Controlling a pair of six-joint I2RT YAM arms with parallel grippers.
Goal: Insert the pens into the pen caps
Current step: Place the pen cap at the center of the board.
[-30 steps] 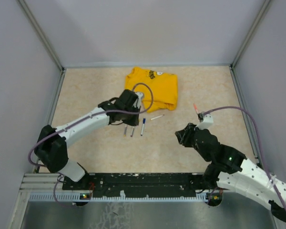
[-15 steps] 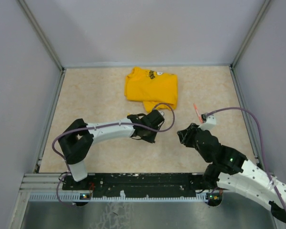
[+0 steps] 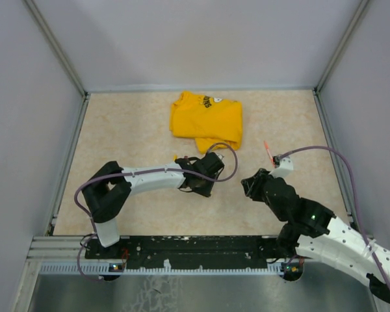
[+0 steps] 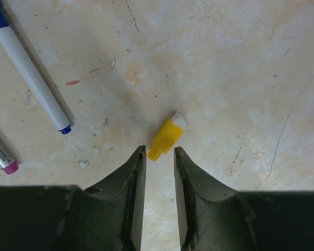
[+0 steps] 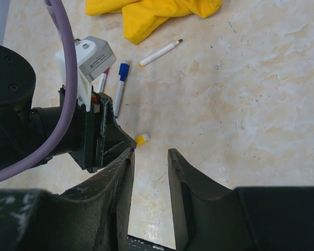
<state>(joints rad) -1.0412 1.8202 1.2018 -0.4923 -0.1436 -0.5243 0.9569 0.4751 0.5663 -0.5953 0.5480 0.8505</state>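
Observation:
My left gripper [image 4: 159,152] is open and low over the table. The near end of a yellow pen cap [image 4: 167,137] lies just between its fingertips. A white pen with a blue tip [image 4: 35,86] and a pen with a magenta tip [image 4: 3,158] lie to its left. In the right wrist view the yellow cap [image 5: 142,138] lies at the tip of the left gripper [image 5: 126,142]. Behind it lie a blue-capped pen [image 5: 120,89] and a white pen [image 5: 159,53]. My right gripper [image 5: 149,151] is open and empty, a short way right of the cap. In the top view the left arm hides the pens.
A folded yellow T-shirt [image 3: 208,117] lies at the back centre and also shows in the right wrist view [image 5: 152,13]. A thin orange-red item [image 3: 268,148] lies near the right arm's cable. Grey walls close the table on three sides.
My left arm swung from beside the T-shirt toward the near right, over the pens, and came down lower. The right arm has stayed still.

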